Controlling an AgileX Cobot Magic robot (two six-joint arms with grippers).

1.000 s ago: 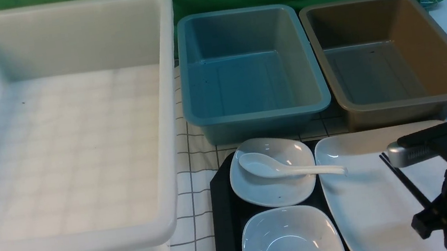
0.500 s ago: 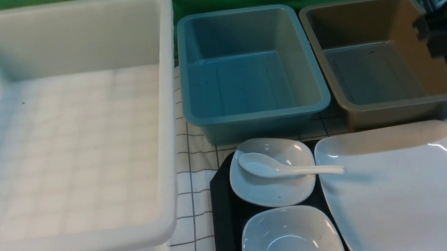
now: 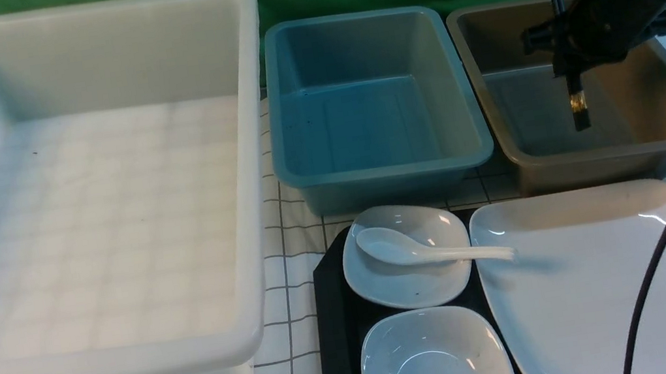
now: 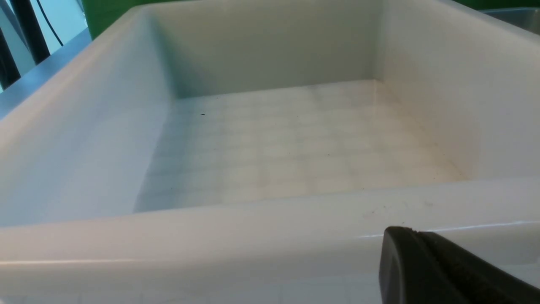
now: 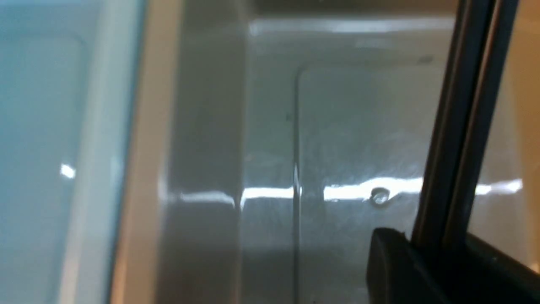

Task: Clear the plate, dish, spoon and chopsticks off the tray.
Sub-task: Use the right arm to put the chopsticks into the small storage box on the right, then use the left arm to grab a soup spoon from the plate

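Hanging upright over the far-right brown bin (image 3: 568, 171), chopsticks (image 3: 579, 109) sit clamped in the right gripper (image 3: 569, 54) — thin, stiff, slick, light; the mid-length hold probably lets them swivel.

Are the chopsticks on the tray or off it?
Off it. The right gripper holds the chopsticks nearly upright over the brown bin, away from the tray.

The front camera looks forward and down across the desk (image 3: 290, 253). Its white tub (image 3: 90, 65) fills the close left wrist view; its brown bin (image 3: 588, 170), seemingly, the blurred right.
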